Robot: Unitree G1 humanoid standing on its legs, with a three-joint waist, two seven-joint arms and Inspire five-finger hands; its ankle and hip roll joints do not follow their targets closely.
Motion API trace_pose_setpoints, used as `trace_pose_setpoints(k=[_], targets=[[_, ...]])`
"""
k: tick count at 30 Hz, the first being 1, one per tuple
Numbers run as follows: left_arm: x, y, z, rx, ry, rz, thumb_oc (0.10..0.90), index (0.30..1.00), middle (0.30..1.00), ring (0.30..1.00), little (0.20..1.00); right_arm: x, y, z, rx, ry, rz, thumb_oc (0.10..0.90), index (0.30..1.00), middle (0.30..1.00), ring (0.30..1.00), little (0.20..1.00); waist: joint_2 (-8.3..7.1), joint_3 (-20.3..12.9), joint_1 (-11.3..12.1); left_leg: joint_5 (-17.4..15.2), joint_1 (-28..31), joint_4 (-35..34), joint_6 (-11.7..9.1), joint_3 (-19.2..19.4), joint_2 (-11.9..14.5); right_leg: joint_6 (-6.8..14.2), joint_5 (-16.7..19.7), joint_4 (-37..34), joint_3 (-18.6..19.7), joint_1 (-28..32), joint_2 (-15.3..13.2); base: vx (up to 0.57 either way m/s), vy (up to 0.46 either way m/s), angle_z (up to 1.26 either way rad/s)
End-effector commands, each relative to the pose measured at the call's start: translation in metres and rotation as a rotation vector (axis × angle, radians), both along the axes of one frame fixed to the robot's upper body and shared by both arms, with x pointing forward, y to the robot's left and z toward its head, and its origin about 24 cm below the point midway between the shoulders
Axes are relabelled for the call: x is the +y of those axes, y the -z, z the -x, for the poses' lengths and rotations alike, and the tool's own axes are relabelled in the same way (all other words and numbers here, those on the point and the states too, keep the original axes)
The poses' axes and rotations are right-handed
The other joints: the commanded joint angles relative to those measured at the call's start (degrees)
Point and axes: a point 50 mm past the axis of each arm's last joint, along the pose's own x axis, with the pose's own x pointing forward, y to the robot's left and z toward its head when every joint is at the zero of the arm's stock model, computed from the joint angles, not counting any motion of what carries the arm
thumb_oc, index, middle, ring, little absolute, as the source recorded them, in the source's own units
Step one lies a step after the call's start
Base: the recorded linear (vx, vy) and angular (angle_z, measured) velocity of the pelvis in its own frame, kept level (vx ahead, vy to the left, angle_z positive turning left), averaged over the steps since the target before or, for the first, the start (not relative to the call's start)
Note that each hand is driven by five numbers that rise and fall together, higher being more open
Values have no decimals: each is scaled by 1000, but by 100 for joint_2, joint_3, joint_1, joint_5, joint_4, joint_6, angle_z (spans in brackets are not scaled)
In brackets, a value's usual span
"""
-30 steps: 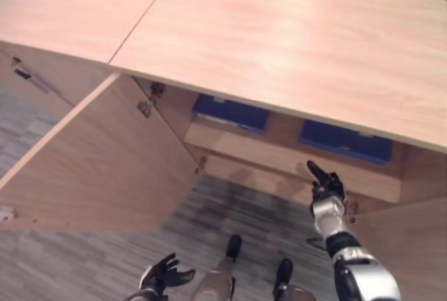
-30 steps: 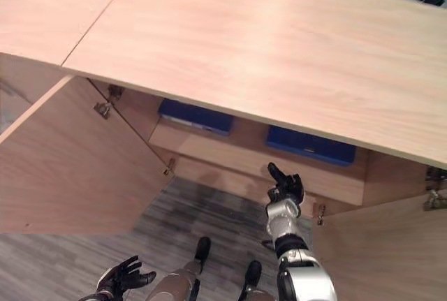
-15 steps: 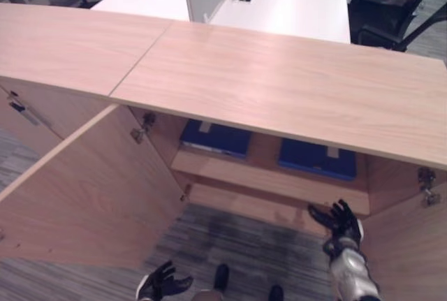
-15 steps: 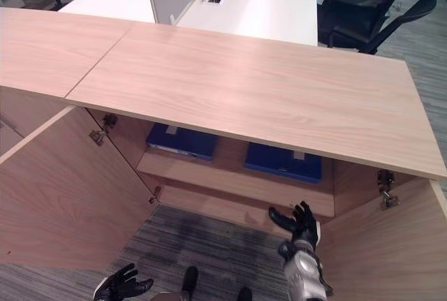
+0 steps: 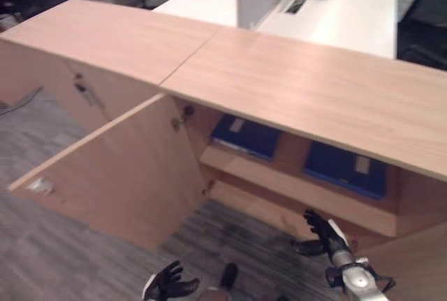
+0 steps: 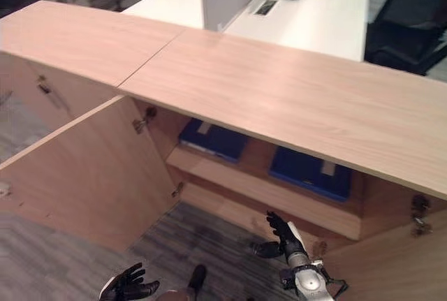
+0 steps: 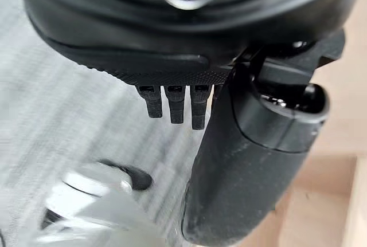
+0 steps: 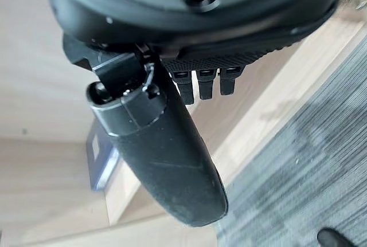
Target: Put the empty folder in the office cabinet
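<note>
We see two blue folders [image 6: 211,139] [image 6: 310,172] lying flat, well apart, on the shelf [image 6: 262,191] inside the open cabinet [image 6: 293,98], its left door [image 6: 84,168] swung out. Our right hand [image 6: 285,238] hangs near the shelf's front edge with fingers spread, holding nothing. Our left hand [image 6: 127,287] stays low over the carpet [image 6: 63,266], fingers relaxed and empty.

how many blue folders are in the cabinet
2, both lying flat on the shelf: folder one toward the left by the open door, folder two toward the right. The cabinet top may hide others further back.
</note>
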Motion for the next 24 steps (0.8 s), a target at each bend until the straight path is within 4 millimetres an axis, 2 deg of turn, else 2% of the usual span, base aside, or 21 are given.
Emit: trace_pose_setpoints(k=[1, 2, 4, 6, 9, 10, 14, 16, 20, 21, 22, 23, 24], targets=[[14, -19, -39, -164, -12, -19, 800, 900, 900, 900, 900, 2, -44, -43, -229, -30, -7, 800, 900, 900, 900, 900, -333, 160, -116, -126, 301, 494, -219, 743, 531, 512, -510, 209, 403, -129, -604, -200, 138, 62], [14, -17, -34, -152, -19, -14, 800, 900, 900, 900, 900, 1, -39, -40, -203, -33, 14, 800, 900, 900, 900, 900, -337, 133, -220, -324, 613, 661, -255, 1069, 800, 486, -480, 272, 267, -135, -690, -154, 158, 67], [16, -14, -28, -124, -31, -16, 800, 900, 900, 900, 900, 0, -35, -37, -180, -29, 15, 800, 900, 900, 900, 900, -329, 66, -335, -414, 907, 731, -307, 1402, 1020, 481, -408, 309, 91, -136, -778, -111, 159, 85], [15, -9, -19, -76, -22, -21, 800, 900, 900, 900, 900, 2, -30, -34, -161, -11, 0, 800, 900, 900, 900, 900, -284, -67, -434, -462, 1201, 549, -353, 1700, 1126, 509, -349, 345, -90, -162, -822, -27, 154, 46], [11, -5, -9, -27, 28, -38, 800, 900, 900, 900, 900, 4, -21, -27, -124, 8, -23, 800, 900, 900, 900, 900, -237, -204, -411, -483, 1297, 267, -272, 1706, 958, 543, -247, 389, -183, -125, -861, 52, 194, 77], [12, -4, -5, -5, 61, -56, 800, 900, 900, 900, 900, 7, -16, -25, -100, 12, -30, 800, 900, 900, 900, 900, -283, -208, -324, -579, 1318, 243, -166, 1589, 806, 588, -184, 464, -178, -97, -948, 47, 205, 58], [15, -4, -5, 1, 74, -70, 800, 900, 900, 900, 900, 10, -10, -22, -84, 47, -62, 800, 900, 900, 900, 900, -368, -199, -227, -634, 1271, 248, -62, 1514, 659, 686, -94, 522, -247, -62, -1122, 8, 181, 35], [21, -7, -8, -4, 78, -88, 800, 900, 900, 900, 900, 14, -7, -20, -78, 80, -99, 800, 900, 900, 900, 900, -478, -188, -122, -725, 1233, 195, 81, 1418, 417, 808, -27, 657, -324, -51, -1346, -2, 244, 41], [33, -13, -15, -30, 34, -119, 800, 900, 900, 900, 900, 27, -9, -29, -94, 64, -125, 800, 900, 900, 900, 900, -592, -89, 58, -828, 1226, 158, 293, 1428, 153, 992, 85, 1162, -356, -240, -1666, -13, 198, 21], [38, -14, -17, -32, 32, -134, 800, 900, 900, 900, 900, 30, -9, -29, -92, 62, -131, 800, 900, 900, 900, 900, -599, -83, 67, -838, 1251, 133, 319, 1384, 121, 1019, 59, 1332, -244, -291, -1670, 12, 151, 5], [39, -16, -21, -44, 31, -138, 800, 900, 900, 900, 900, 31, -9, -29, -93, 61, -137, 800, 900, 900, 900, 900, -615, -50, -8, -798, 1241, 132, 366, 1274, 69, 1008, 105, 1488, 91, -415, -1581, 12, 161, 5], [40, -18, -27, -56, 33, -139, 800, 900, 900, 900, 900, 32, -9, -30, -95, 57, -143, 800, 900, 900, 900, 900, -586, -23, -124, -770, 1244, 133, 407, 1136, 37, 960, -47, 1589, 635, -544, -1310, 32, 257, 44], [38, -20, -35, -75, 39, -135, 800, 900, 900, 900, 900, 32, -11, -32, -103, 58, -154, 800, 900, 900, 900, 900, -529, 6, -285, -754, 1291, 132, 502, 905, -59, 866, -499, 1757, 1422, -739, -651, 29, 207, 68]])
